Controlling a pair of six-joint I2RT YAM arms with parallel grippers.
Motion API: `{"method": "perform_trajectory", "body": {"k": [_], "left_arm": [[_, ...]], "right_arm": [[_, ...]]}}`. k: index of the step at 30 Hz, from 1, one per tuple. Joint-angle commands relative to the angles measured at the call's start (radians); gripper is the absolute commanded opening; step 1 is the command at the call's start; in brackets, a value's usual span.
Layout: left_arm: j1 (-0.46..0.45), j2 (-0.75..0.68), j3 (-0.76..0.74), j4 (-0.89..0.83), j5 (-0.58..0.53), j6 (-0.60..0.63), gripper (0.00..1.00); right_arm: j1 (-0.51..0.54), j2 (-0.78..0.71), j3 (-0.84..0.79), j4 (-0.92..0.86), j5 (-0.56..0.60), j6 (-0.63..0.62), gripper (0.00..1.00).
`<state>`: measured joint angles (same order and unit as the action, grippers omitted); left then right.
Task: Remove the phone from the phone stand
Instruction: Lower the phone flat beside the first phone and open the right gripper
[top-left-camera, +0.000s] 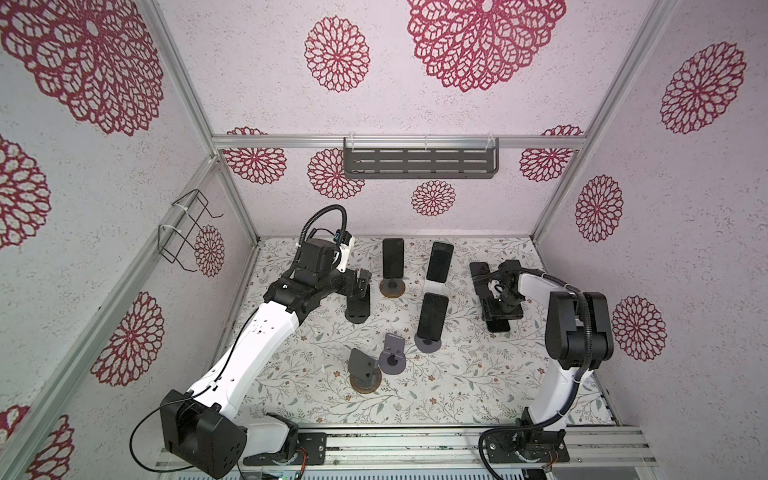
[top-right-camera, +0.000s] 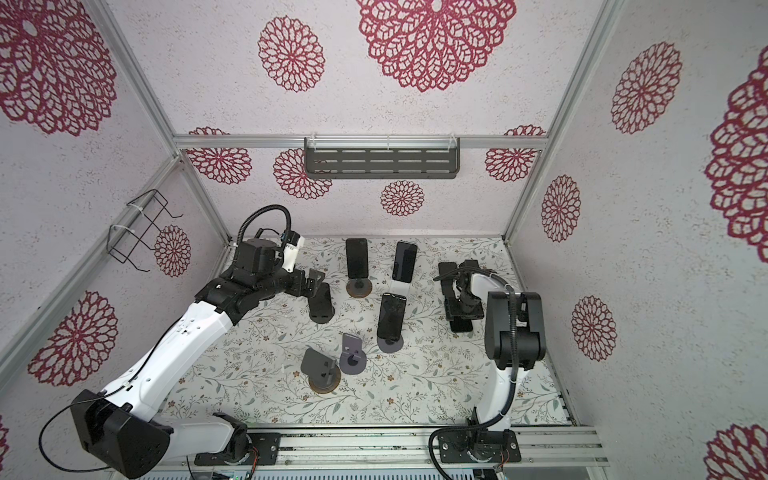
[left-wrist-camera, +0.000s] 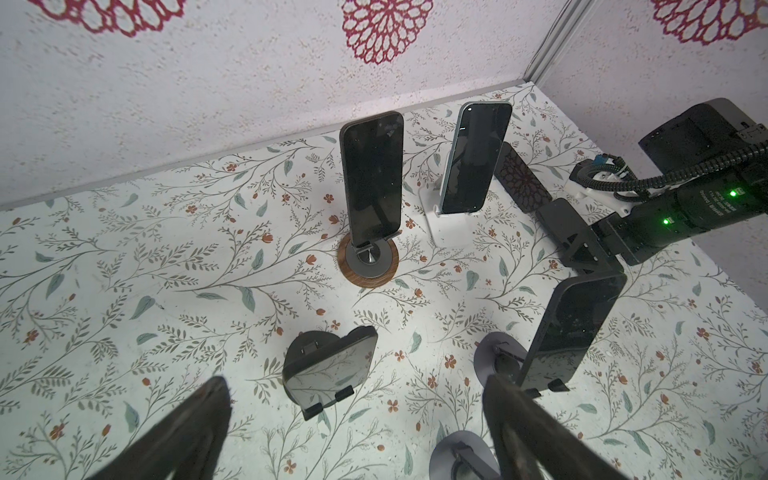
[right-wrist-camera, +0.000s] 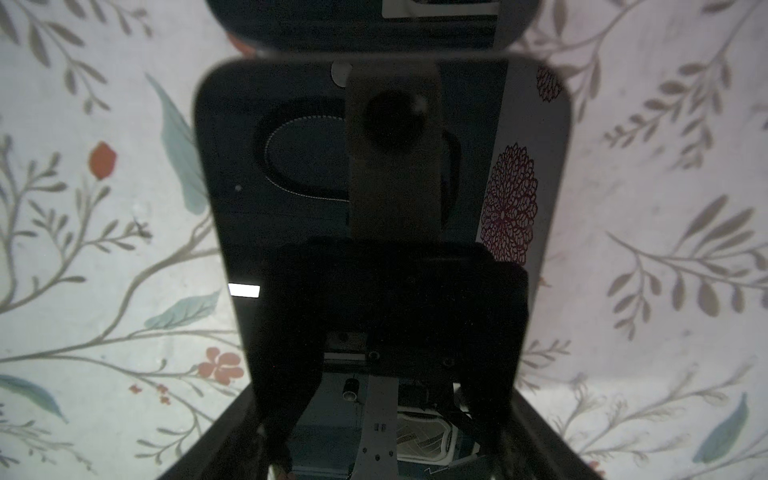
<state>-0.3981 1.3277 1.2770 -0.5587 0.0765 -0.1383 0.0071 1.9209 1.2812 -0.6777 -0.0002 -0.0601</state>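
The phone (right-wrist-camera: 232, 208) is found at the right side of the tabletop (top-left-camera: 457, 374), its dark screen turned to the wrist camera and both long edges clasped by the partly spread right end effector (right-wrist-camera: 382, 386). What lies under it is the floral tabletop. The left end effector (left-wrist-camera: 357, 382) is held fully spread and empty, near a black stand (left-wrist-camera: 332, 370).

Counter (top-left-camera: 478, 374): white, grey-green leaf sprigs, small red flowers
Walls (top-left-camera: 257, 83): pale, crimson floral rosettes
Phone (right-wrist-camera: 249, 216): black
Rear stand (top-left-camera: 435, 287): white
Shelf (top-left-camera: 419, 160): dark grey
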Motion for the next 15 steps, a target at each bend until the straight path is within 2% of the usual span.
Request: {"method": "perform_trajectory", "body": {"k": [1,15], "left_arm": [[0.010,-0.015,-0.002,0.016,0.001,0.028,0.99],[0.010,-0.015,0.001,0.011,0.001,0.031,0.99]], "right_arm": [[-0.002,0.020,0.007,-0.002,-0.017,-0.004,0.74],[-0.001,0.020,0.007,-0.002,-0.015,-0.005,0.82]]}}
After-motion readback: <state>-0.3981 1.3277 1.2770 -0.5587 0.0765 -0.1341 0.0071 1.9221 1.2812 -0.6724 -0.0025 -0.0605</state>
